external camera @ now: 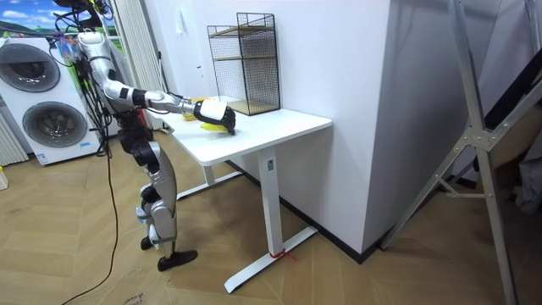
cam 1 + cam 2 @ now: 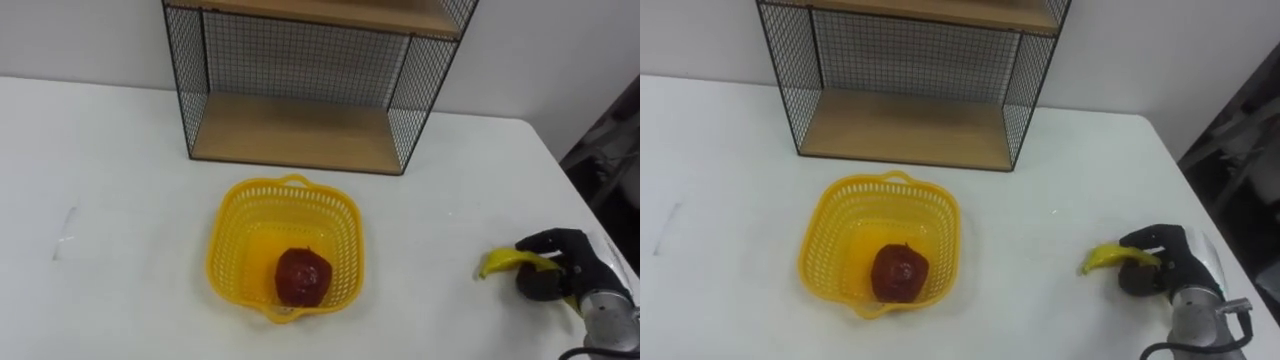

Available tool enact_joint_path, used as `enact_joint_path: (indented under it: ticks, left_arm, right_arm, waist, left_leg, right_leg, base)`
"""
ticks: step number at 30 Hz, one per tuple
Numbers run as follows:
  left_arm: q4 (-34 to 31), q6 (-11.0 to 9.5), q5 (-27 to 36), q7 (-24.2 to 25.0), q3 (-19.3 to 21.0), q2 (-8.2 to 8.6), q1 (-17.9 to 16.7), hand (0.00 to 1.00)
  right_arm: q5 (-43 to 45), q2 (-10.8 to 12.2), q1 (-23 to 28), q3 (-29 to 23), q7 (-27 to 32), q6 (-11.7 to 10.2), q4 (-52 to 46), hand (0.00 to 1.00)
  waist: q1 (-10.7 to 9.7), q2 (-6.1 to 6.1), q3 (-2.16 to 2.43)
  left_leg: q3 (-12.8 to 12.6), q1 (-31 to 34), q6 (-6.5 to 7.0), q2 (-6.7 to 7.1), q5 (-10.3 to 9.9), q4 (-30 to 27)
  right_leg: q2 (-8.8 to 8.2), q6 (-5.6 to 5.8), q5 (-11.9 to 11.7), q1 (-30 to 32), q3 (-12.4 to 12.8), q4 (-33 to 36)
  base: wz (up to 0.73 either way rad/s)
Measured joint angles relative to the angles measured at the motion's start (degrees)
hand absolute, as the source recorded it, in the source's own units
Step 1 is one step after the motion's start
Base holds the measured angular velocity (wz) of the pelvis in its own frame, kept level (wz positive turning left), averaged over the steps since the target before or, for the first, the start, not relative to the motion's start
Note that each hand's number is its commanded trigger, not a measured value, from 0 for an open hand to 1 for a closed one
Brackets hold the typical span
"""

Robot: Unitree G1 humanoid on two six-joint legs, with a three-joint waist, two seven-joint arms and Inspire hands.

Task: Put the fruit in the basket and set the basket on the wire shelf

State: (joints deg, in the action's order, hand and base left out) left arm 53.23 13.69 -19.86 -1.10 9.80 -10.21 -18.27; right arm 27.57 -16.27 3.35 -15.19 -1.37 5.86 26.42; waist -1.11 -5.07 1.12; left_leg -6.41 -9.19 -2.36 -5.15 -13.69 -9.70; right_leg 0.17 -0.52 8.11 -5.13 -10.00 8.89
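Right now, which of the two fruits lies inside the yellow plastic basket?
The dark red round fruit, resting in the yellow plastic basket. The yellow banana is outside it, gripped by the right hand's fingers.

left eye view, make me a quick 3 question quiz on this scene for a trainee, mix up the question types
1. True or false: the red fruit lies inside the yellow basket.
2. What is the right hand curled round? A. a banana B. the basket's handle C. the red fruit
3. Fill the gap: the basket stands on the white table, in front of the ____, not on it.
Key: 1 true; 2 A; 3 wire shelf.
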Motion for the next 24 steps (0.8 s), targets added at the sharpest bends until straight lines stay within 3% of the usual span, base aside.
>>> enact_joint_path:
  ticks: [9, 15, 17, 21, 24]
  left_arm:
    - [-0.3, -0.2, 0.0, -1.5, -1.3, -0.11, 0.4, 0.00]
    - [0.5, -0.4, 0.2, -2.3, -3.6, 0.14, 0.9, 0.00]
    - [0.6, -0.6, 0.2, -2.2, -3.9, 0.14, 1.0, 0.00]
    - [1.0, -1.9, 0.2, -1.8, -3.8, 0.44, 1.3, 0.00]
    - [2.5, -2.9, 0.5, -1.0, -3.9, 0.28, 2.0, 0.00]
  right_arm:
    - [-4.0, 0.3, 0.0, 0.0, 1.2, 0.1, 1.0, 1.00]
    - [-7.3, 2.0, 0.6, 0.5, 1.0, 1.8, -4.8, 1.00]
    - [-6.9, 2.2, 0.8, 1.1, -0.5, 3.1, -8.7, 1.00]
    - [-6.8, 2.9, 2.2, 6.4, -4.6, 4.1, -22.2, 1.00]
    - [-7.6, 2.9, 2.2, 8.3, -6.9, 4.0, -31.8, 1.00]
  waist:
    - [0.1, 0.11, 0.04]
    - [0.0, 0.80, -0.08]
    - [0.0, 1.25, -0.15]
    - [0.3, 2.19, -1.00]
    - [0.3, 2.18, -1.08]
  left_leg:
    - [-0.5, -0.7, -0.04, 0.00, 0.0, 0.1]
    - [-1.5, -0.4, -0.10, -0.14, -0.1, 0.5]
    - [-2.3, 0.1, -0.09, -0.13, -0.1, 0.6]
    - [-3.8, 1.0, -0.05, 0.05, 0.0, 0.6]
    - [-3.9, 1.9, -0.01, 0.18, 0.0, 0.4]
  right_leg:
    - [0.07, 0.01, 0.0, -0.4, 0.4, -0.2]
    - [0.33, -0.10, -0.1, 0.9, 1.4, 0.6]
    - [0.35, -0.09, -0.1, 1.7, 2.0, 1.2]
    - [0.20, -0.02, 0.0, 4.1, 3.1, 2.9]
    - [0.03, 0.05, 0.3, 5.4, 3.5, 3.6]
  base:
    - [-0.02]
    - [-0.11]
    - [-0.22]
    - [-0.19]
    - [-0.06]
